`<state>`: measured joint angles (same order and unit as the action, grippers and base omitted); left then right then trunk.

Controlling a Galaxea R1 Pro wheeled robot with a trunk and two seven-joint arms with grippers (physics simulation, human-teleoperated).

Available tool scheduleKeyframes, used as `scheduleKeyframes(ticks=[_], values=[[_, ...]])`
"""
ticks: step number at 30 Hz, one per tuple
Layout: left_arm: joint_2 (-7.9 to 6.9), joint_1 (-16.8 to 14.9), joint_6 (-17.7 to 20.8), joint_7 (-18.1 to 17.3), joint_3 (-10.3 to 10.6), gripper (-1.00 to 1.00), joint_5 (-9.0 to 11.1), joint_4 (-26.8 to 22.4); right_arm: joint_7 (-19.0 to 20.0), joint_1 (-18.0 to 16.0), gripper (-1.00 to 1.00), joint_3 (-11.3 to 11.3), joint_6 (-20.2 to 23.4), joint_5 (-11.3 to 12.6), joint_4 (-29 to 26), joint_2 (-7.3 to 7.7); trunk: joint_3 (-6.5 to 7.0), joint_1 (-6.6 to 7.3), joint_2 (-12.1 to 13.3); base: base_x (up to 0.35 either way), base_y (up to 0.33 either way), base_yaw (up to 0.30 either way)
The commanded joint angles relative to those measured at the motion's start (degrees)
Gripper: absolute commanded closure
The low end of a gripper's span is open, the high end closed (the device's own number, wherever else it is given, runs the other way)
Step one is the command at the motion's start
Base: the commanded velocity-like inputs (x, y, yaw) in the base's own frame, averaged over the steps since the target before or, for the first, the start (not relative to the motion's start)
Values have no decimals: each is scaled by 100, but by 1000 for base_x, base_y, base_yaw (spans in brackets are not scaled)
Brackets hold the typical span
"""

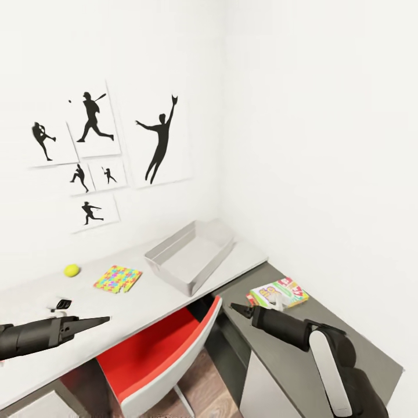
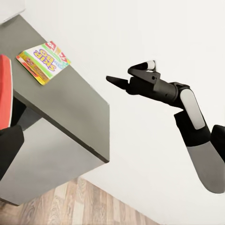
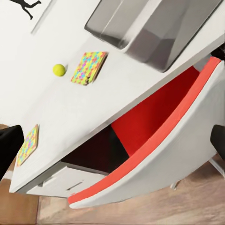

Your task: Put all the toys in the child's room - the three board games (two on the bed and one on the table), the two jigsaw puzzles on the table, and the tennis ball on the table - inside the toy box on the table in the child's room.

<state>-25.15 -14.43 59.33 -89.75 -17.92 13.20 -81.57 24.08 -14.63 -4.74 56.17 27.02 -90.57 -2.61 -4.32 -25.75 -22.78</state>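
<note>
The light grey toy box stands empty on the pale table, near the corner of the child's room. To its left lie a jigsaw puzzle and the tennis ball. A second puzzle lies near the table's front edge. One board game rests on the darker grey desk section at the right. My left gripper hovers open over the table's front. My right gripper hangs open and empty just left of the board game. The bed is out of view.
A red and white chair is tucked under the table between my two arms. White walls close the corner behind the toy box, with black sports silhouette pictures on the left wall. Wood-plank floor shows below the desk.
</note>
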Motion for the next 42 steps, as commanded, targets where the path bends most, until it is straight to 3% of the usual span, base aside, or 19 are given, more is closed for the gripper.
scheduleKeyframes(ticks=[1,11,31,42], values=[[-4,-7,61,-25,1,-100,-4,1,53,-5,-100,-18,32,-39,-4,-11,-16,-4,-13,0,0,283],[-9,-7,61,-25,0,-100,11,0,49,-5,-100,-7,56,-39,-8,-59,-41,-4,-13,0,0,284],[0,-7,61,-25,26,-100,4,-8,53,-5,-100,-36,78,-39,-4,24,-92,-4,-13,0,0,283],[-6,-7,61,-25,9,-100,3,-8,49,-6,-100,-24,70,-39,-4,-27,-121,-4,-13,0,0,284]])
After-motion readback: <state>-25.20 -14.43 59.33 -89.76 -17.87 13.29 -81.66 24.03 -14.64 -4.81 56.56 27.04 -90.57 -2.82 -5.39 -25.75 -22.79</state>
